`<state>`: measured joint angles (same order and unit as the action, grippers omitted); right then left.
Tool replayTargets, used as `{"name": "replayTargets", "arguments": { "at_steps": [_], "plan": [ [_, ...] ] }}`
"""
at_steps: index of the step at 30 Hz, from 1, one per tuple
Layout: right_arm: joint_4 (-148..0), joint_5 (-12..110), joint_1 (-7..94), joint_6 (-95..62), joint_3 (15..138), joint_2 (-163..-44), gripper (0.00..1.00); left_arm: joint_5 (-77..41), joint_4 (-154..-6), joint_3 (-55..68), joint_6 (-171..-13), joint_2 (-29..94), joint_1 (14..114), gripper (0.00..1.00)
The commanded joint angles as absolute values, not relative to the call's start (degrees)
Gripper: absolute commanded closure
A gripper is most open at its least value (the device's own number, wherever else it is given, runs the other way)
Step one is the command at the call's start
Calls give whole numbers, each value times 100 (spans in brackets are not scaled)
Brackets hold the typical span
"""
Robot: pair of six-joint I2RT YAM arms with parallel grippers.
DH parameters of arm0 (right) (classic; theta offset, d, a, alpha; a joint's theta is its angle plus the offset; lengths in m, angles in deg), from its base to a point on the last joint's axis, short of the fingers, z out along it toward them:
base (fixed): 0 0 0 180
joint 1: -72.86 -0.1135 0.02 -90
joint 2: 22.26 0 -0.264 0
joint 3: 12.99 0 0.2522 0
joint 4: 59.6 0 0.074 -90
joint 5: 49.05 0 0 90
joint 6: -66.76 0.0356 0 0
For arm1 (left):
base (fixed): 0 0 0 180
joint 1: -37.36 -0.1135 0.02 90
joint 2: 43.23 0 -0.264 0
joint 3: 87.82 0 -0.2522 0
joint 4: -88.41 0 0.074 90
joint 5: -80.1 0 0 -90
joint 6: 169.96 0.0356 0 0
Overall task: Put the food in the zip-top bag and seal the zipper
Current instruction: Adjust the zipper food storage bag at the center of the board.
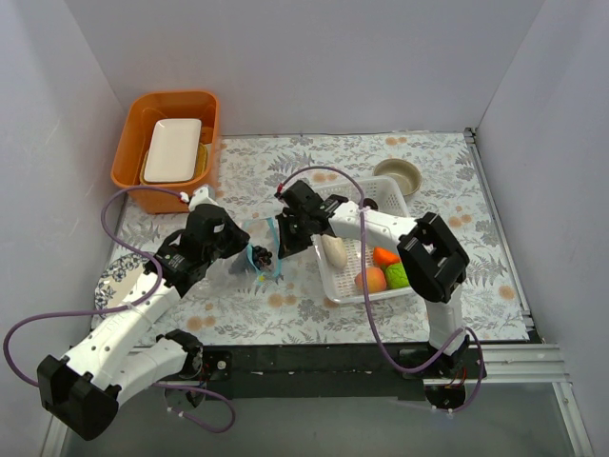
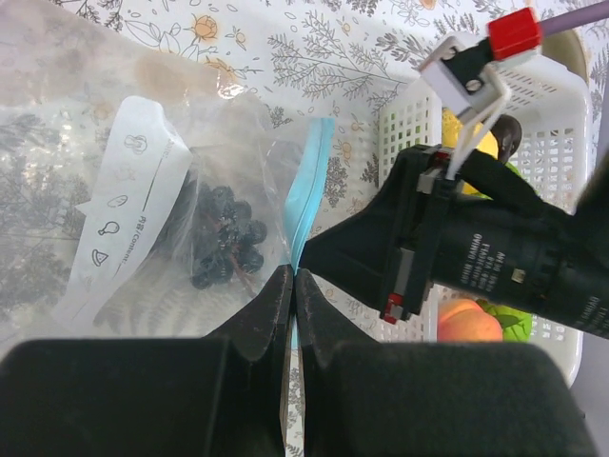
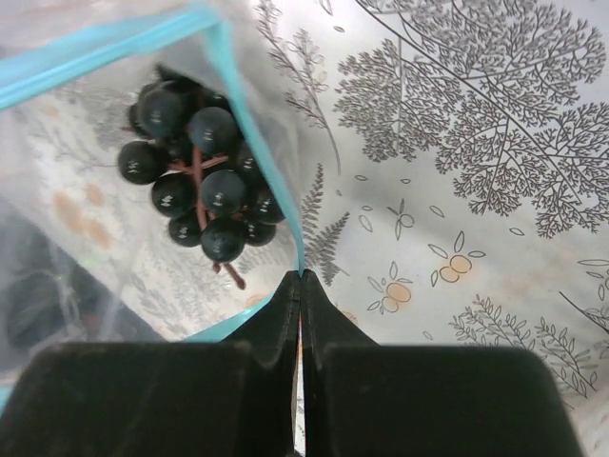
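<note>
The clear zip-top bag (image 1: 240, 262) lies between the two arms with the dark grapes (image 1: 259, 257) inside it. Its teal zipper (image 2: 309, 181) stands open. My left gripper (image 2: 293, 276) is shut on the zipper's near lip. My right gripper (image 3: 301, 278) is shut on the other lip, so the mouth is held apart; the grapes (image 3: 195, 186) show through it. The rest of the food sits in the white basket (image 1: 404, 205): a white oblong (image 1: 334, 251), an orange piece (image 1: 384, 256), a peach (image 1: 371, 280), a green piece (image 1: 397, 276). The lemon (image 2: 481, 143) and plum (image 2: 509, 133) peek behind the right arm.
An orange bin (image 1: 133, 143) with a white tray stands at the back left. A small beige bowl (image 1: 398, 175) sits behind the basket. A patterned plate (image 1: 112, 282) lies under the left arm. White walls close in the table.
</note>
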<state>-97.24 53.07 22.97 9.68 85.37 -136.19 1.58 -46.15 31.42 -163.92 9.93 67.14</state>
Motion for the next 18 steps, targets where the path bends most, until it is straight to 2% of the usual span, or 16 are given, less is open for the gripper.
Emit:
{"name": "replayTargets", "arguments": {
  "at_steps": [1, 8, 12, 15, 18],
  "plan": [
    [-9788, 5194, 2311, 761, 8918, -13133, 99, 346, -4566, 2894, -16363, 854, 6689, 100],
    [-10131, 4991, 2311, 576, 9366, -13010, 99, 477, -4434, 2797, -16381, 730, 6689, 100],
    [-10438, 4886, 2311, 436, 9858, -13028, 99, 932, -4155, 2525, -16179, 739, 6689, 100],
    [-10851, 4868, 2302, 278, 10621, -13106, 99, 1652, -3672, 2183, -15899, 906, 6663, 100],
    [-11230, 4816, 2311, 172, 11396, -13125, 99, 1883, -3442, 1892, -15652, 915, 6619, 100]
  ]
}}
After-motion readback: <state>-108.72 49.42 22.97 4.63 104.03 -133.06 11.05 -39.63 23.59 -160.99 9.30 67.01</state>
